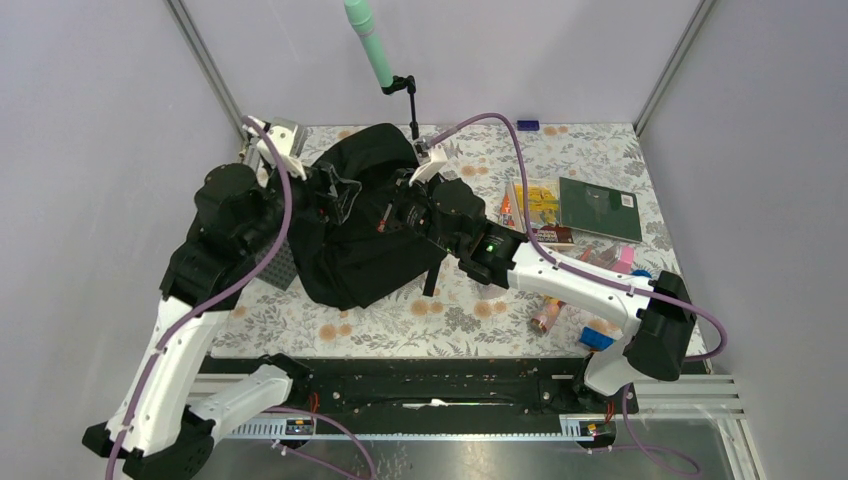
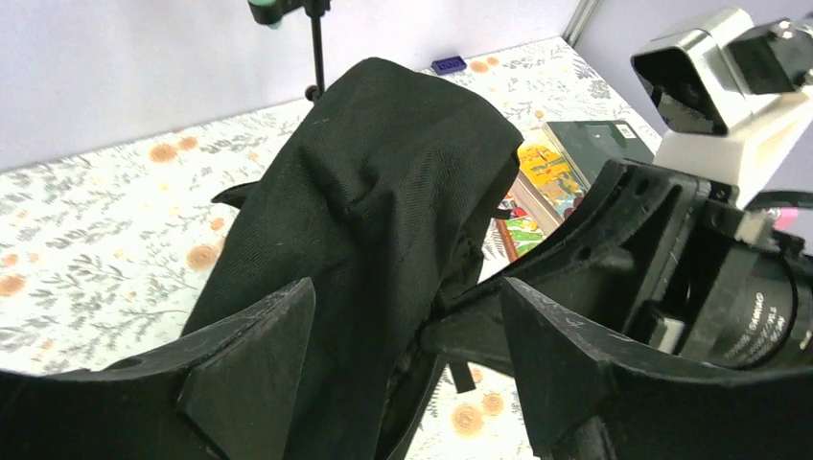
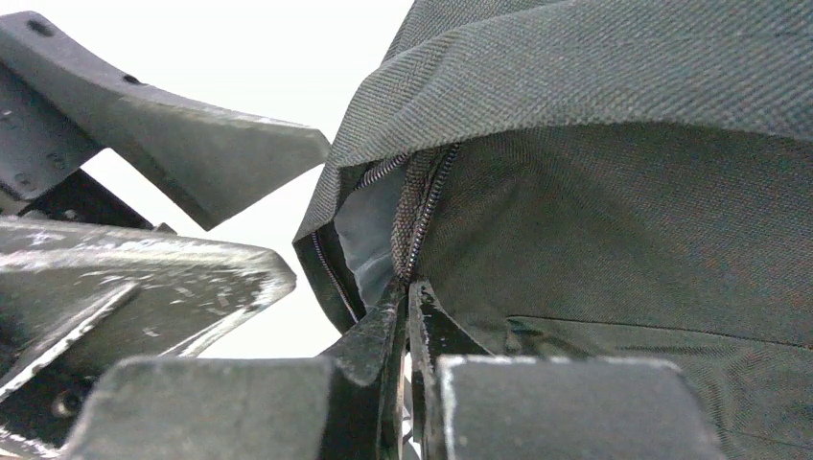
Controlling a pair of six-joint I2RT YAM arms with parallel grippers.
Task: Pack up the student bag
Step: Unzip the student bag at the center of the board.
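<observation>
Top view: we see the student bag (image 1: 365,225) slumped on the floral table (image 1: 470,310), left of centre, between the two arms. The left gripper (image 1: 333,195) and the right gripper (image 1: 388,215) are close together near the middle of the bag, both up against the black fabric. We can't read the finger state from here. To the right of the bag lie a yellow book (image 1: 538,200) and a dark green book (image 1: 598,208), side by side. A green-tipped stand (image 1: 372,45) rises behind the bag.

Left wrist view: the left gripper (image 2: 405,292) has its fingers (image 2: 254,350) wide apart and holds nothing. The bag (image 2: 383,192) stands tall in the gap just beyond them. The right gripper's black body (image 2: 662,268) comes in from the right, reaching the bag's edge. The books (image 2: 551,163) are behind it on the table.

Right wrist view: the right gripper (image 3: 407,302) has its fingers pressed together, pinching the zipper edge of the bag (image 3: 623,192). The grey lining (image 3: 372,225) shows inside the opening. The left gripper's fingers (image 3: 192,163) are spread apart at the left, close beside the bag's edge.
</observation>
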